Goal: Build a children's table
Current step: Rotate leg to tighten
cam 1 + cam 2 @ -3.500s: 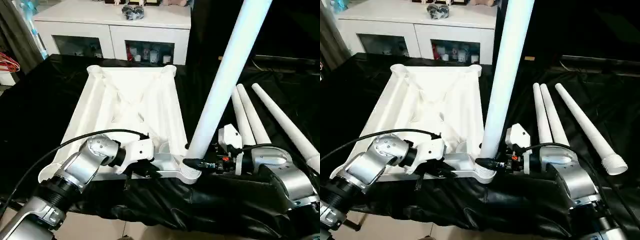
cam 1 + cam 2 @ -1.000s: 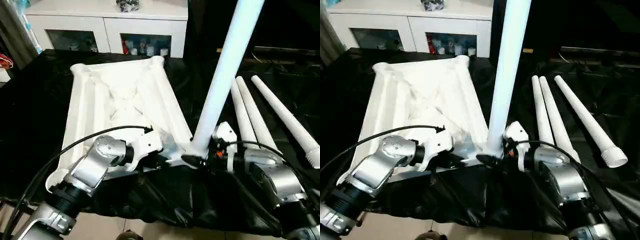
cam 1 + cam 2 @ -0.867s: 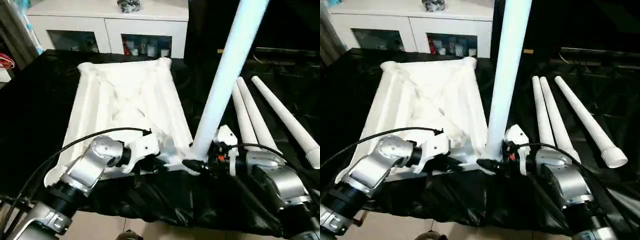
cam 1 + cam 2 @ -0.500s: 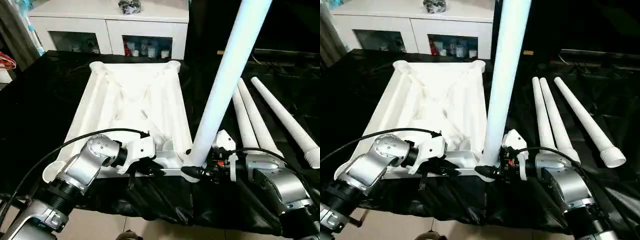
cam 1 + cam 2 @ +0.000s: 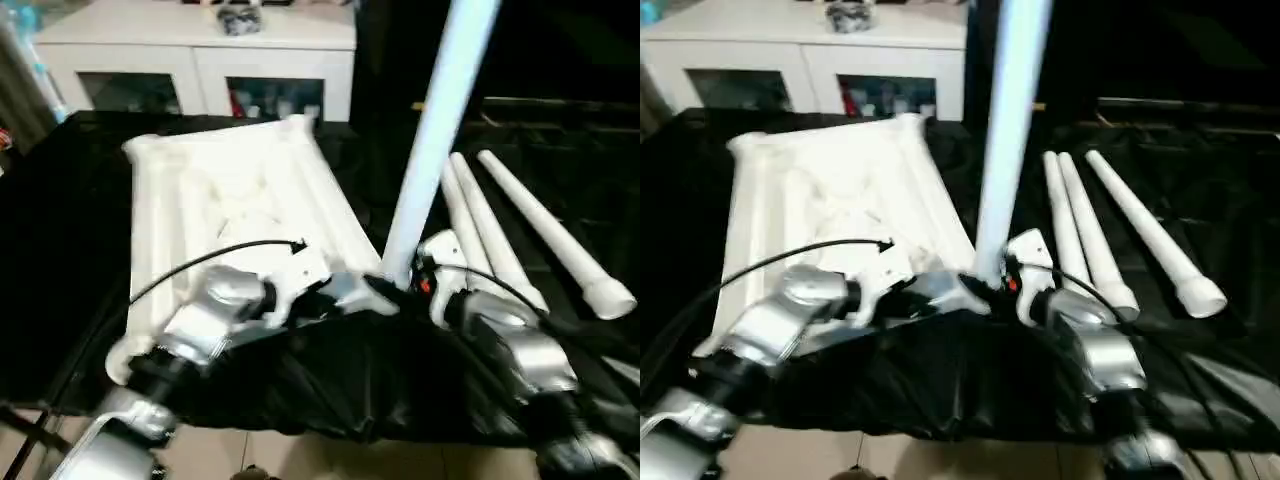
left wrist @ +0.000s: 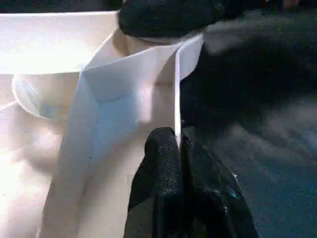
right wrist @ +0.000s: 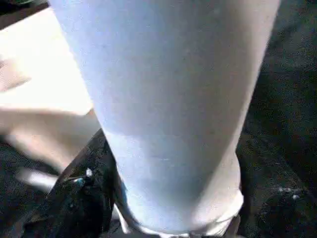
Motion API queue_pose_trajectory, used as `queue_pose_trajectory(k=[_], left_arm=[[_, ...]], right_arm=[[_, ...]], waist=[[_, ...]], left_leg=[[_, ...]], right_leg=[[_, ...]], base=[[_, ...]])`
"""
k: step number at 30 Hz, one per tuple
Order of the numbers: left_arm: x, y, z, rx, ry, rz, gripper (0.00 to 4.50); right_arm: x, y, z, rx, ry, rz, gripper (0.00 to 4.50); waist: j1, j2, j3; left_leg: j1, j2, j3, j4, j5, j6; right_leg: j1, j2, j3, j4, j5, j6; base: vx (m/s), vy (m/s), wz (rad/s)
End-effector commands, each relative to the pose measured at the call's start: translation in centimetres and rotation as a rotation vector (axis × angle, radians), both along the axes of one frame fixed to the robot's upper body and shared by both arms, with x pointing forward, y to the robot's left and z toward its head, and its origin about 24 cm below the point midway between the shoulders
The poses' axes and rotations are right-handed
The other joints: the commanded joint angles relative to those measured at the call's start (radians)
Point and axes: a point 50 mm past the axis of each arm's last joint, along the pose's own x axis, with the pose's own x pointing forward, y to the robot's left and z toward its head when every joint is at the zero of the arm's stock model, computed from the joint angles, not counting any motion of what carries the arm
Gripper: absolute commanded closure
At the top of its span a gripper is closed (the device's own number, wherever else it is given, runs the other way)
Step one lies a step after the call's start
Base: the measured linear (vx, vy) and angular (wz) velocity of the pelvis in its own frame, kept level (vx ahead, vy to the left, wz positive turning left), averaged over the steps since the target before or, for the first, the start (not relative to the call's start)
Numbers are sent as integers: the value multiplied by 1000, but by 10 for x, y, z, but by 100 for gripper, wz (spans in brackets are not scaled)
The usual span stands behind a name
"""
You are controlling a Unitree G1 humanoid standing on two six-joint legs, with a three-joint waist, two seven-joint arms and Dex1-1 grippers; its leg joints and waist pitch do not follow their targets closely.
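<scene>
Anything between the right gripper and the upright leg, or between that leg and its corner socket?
Nothing visible. The right gripper sits right at the base of the upright leg, which already stands at the near corner of the table top. The left gripper pinches the top's thin rim there.

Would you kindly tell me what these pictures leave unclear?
- Upright leg: its upper end is cut off by the top edge in the head views.
- Its foot in the corner socket: hidden behind the right hand.
- Cabinet contents: too blurred behind the glass.
- Tabletop near edge: covered by the left hand.
</scene>
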Motion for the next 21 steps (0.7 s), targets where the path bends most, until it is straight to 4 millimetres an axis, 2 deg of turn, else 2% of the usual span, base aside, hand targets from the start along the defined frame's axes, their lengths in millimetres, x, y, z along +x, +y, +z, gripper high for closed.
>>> queue_pose_trajectory(k=[1, 5, 6, 9, 11, 12, 15, 21], left_arm=[[8, -20, 17, -53, -81, 61, 450], [5, -35, 18, -75, -94, 62, 450], [3, -38, 17, -75, -95, 45, 450], [0, -42, 17, -70, -102, 3, 450], [-2, -41, 16, -65, -105, -27, 450], [-2, -41, 16, -65, -105, -27, 450], [-7, -32, 13, -48, -99, -107, 450], [-14, -13, 9, -24, -64, -229, 450]], right_arm=[[2, 25, -12, 19, 64, -35, 172], [7, 38, -11, 22, 52, -55, 172], [7, 41, -10, 32, 51, -47, 118], [8, 46, -9, 59, 46, -20, 101], [8, 46, -8, 51, 32, -2, 70], [8, 46, -8, 51, 32, -2, 70], [6, 38, -7, 12, -8, 54, 70], [-8, 19, -4, -21, -48, 238, 70]], waist=[[1, 0, -57], [-2, -2, -62], [-1, 1, -62], [-2, 1, -62], [-3, 3, -60], [-3, 3, -59], [-4, 4, -59], [2, 7, -59]], left_leg=[[6, 66, -33, -71, -217, 9], [1, 65, -31, -67, -178, 36], [0, 65, -31, -67, -172, 42], [1, 67, -30, -67, -173, 50], [3, 67, -30, -69, -198, 49], [4, 67, -30, -70, -201, 47], [4, 67, -31, -71, -214, 45], [6, 72, -29, -71, -208, 57]], right_leg=[[44, -112, 66, -97, -294, -165], [48, -109, 66, -88, -211, -177], [47, -110, 66, -85, -194, -181], [47, -109, 66, -84, -171, -190], [47, -110, 66, -87, -192, -191], [47, -110, 67, -87, -200, -190], [47, -110, 67, -90, -221, -183], [45, -108, 69, -84, -177, -196]], base=[[0, 0, 0], [0, 0, 0], [0, 0, 0], [0, 0, 0], [0, 0, 0], [0, 0, 0], [0, 0, 0], [0, 0, 0]])
